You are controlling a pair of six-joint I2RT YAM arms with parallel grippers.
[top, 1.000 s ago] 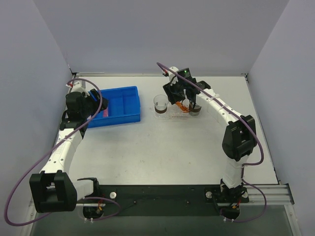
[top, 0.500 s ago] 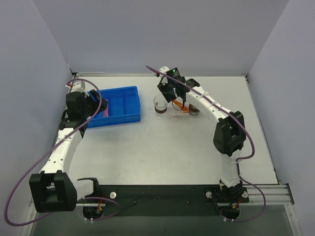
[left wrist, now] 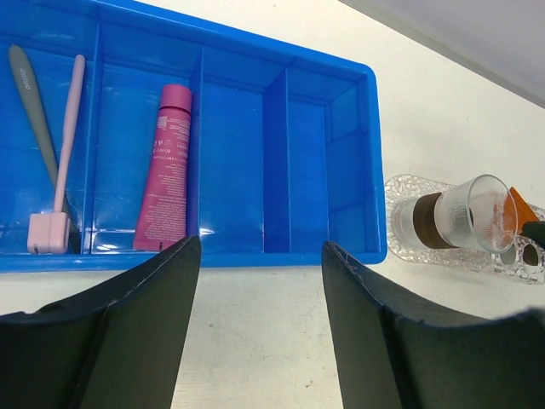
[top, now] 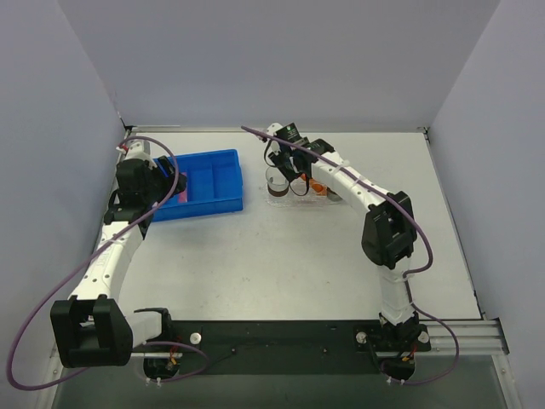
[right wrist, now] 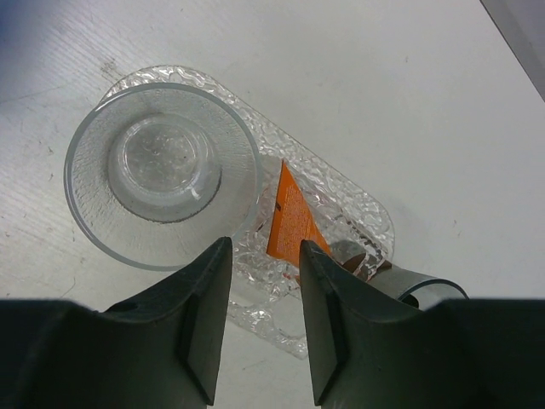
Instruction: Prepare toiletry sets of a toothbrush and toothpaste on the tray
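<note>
"Orange toothpaste (right wrist: 289,217), where is it?"
"On the tray (right wrist: 358,200), just right of the glass cup (right wrist: 162,175) that stands at the tray's left end. The right pincer (right wrist: 264,256) hangs above them, jaws a narrow gap apart, gripping nothing."
"And the other tube?"
"The pink toothpaste (left wrist: 166,179) lies in the blue bin (left wrist: 328,170) on the left of the worktop (top: 298,256). In the next compartment a grey toothbrush (left wrist: 30,85) and a pink toothbrush (left wrist: 64,128) lie side by side. The left pincer (left wrist: 260,251) hovers at the bin's left end, open wide and empty."
</note>
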